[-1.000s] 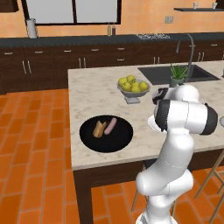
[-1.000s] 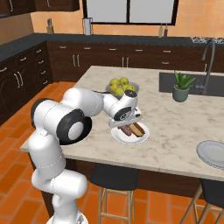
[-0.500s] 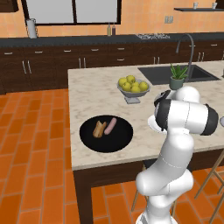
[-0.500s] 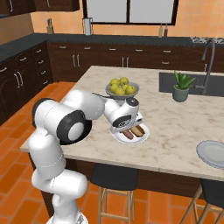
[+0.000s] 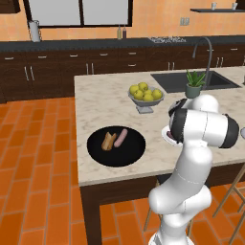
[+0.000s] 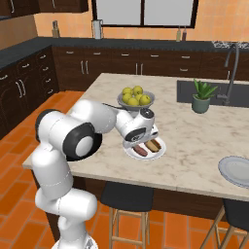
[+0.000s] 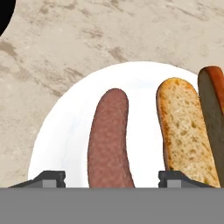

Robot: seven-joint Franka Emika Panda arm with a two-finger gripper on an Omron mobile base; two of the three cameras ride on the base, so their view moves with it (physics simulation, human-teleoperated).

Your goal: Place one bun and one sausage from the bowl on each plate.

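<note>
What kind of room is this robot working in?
A rendered home kitchen: a marble-topped island with an inset sink and tall faucet, dark cabinets along the wall, and stools tucked under the island.

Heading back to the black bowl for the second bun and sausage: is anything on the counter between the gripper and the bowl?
Nothing visible blocks it. The gripper sits open over the white plate; bare marble lies between there and the black bowl. The fruit bowl stands farther back, off the line.

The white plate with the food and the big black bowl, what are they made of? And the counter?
The white plate looks like smooth glazed ceramic: plain white with a soft sheen. The black bowl seems matte, maybe ceramic or plastic; the render leaves it open. The counter looks like polished beige stone, with darker mottled veins.
</note>
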